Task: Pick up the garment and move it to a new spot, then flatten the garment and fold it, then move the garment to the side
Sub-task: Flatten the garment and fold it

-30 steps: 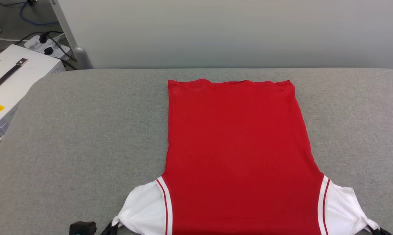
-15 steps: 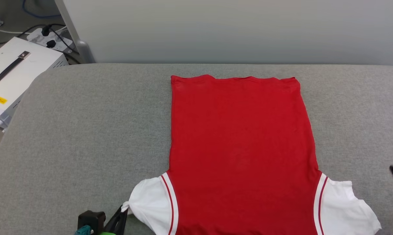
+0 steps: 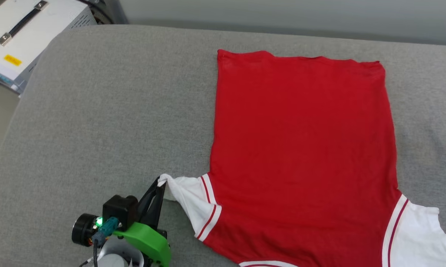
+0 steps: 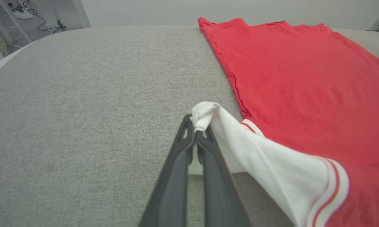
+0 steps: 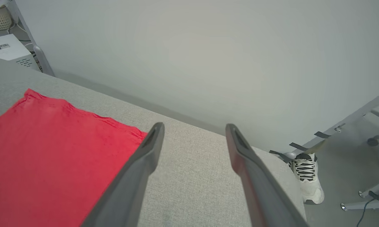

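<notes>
A: Status on the garment (image 3: pixel 304 148)?
B: Spread flat on the grey desk (image 3: pixel 115 111), right of centre in the head view. Hem at the far side, shoulders toward the robot, plain red side up.
A: Left end effector (image 3: pixel 159 186)?
B: Fingers together, pinched on the tip of the left sleeve (image 3: pixel 187 200). The sleeve is drawn out sideways and raised a little off the desk, with the cloth bunched at the tips. My read: it's tensioning that side, either to flatten it or to start folding it inward.
A: Right end effector (image 5: pixel 194 126)?
B: Fingers wide apart, nothing between them. It's up off the desk, aimed past the garment's far right corner toward the wall. The right sleeve (image 3: pixel 415 233) lies loose on the desk.
A: So it's one-handed.
B: Yes. Flattening looks mostly done. Fold not started, judging by the single-layer outline.
A: What can't you see?
B: The collar and shoulder line run off the bottom of the head view, and the right sleeve is clipped at its lower right. No print is showing, so it's probably face down, but I can't confirm. The fingers hide how much cloth sits inside the left pinch.
A: Anything else around?
B: A white case with a black handle (image 3: pixel 26 33) sits off the desk's left corner. There's a sneaker (image 5: pixel 306 176) on the floor past the right end.
</notes>
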You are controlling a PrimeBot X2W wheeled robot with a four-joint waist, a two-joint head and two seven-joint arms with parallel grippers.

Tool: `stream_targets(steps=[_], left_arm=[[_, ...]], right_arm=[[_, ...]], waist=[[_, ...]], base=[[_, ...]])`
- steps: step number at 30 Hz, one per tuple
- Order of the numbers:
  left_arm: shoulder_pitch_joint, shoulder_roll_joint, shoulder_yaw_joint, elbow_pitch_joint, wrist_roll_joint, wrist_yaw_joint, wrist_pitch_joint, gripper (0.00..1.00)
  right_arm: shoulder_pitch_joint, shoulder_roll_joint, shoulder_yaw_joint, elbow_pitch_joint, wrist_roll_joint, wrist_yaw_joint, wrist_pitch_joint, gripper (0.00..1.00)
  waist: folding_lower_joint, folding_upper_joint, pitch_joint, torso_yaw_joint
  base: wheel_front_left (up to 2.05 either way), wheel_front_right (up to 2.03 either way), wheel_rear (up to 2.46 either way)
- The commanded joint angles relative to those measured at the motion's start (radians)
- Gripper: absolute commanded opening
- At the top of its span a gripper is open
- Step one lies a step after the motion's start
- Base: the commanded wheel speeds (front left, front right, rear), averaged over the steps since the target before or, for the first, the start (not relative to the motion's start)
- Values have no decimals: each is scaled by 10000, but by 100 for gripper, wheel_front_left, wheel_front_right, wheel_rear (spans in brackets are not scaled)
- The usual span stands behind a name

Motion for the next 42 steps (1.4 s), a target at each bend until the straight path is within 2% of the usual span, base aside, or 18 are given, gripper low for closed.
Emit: stream_targets(steps=[1, 8, 13, 16, 20, 28, 29, 30, 31, 35, 42], left_arm=[[-241, -99, -25, -113, 123, 70, -54, 0], [-729, -402, -4, -693, 508, 126, -56, 0], [-1067, -666, 60, -1012, 815, 55, -57, 0], [-1276, -795, 123, -1151, 999, -11, -58, 0], [-1626, -1079, 210, -1290, 1343, -193, -58, 0], [-1706, -1232, 291, -1108, 1585, -392, -58, 0], [-1714, -1211, 285, -1084, 1640, -396, -58, 0], [-1721, -1209, 286, -1055, 1679, -400, -58, 0], [-1722, -1226, 289, -1038, 1681, -419, -58, 0], [-1674, -1272, 324, -914, 1695, -455, -58, 0], [-1219, -1173, 494, -698, 1644, -413, -58, 0]], right_arm=[[-538, 4, 302, 199, 259, -9, 677, 100], [-3477, 56, 1473, 1547, 983, -9, 4631, 100], [-4793, 264, 1638, 2696, 631, -9, 6386, 100], [-5260, 508, 1618, 3288, 273, -9, 6828, 100], [-5136, 913, 1695, 4283, -131, -9, 6739, 100], [-4087, 1061, 1998, 4775, 370, -9, 6924, 100], [-4094, 1054, 1999, 4751, 397, -9, 6946, 92], [-4113, 1041, 1998, 4724, 429, -9, 6984, 32], [-4143, 1019, 2005, 4689, 423, -9, 6978, 0], [-4307, 973, 2049, 4552, 309, -9, 6650, 0], [-4508, 739, 2454, 4249, 397, -9, 5259, 0]], waist=[[1, 36, 1029, 777], [1, 36, 2240, 1299], [1, 36, 3047, 1606], [1, 36, 3503, 1769], [1, 36, 4146, 2028], [1, 36, 4179, 1978], [1, 36, 4169, 1960], [1, 36, 4149, 1940], [1, 36, 4123, 1924], [1, 36, 3857, 1832], [1, 36, 2685, 1441]], base=[[0, 0, 0], [0, 0, 0], [0, 0, 0], [0, 0, 0], [0, 0, 0], [0, 0, 0], [0, 0, 0], [0, 0, 0], [0, 0, 0], [0, 0, 0], [0, 0, 0]])
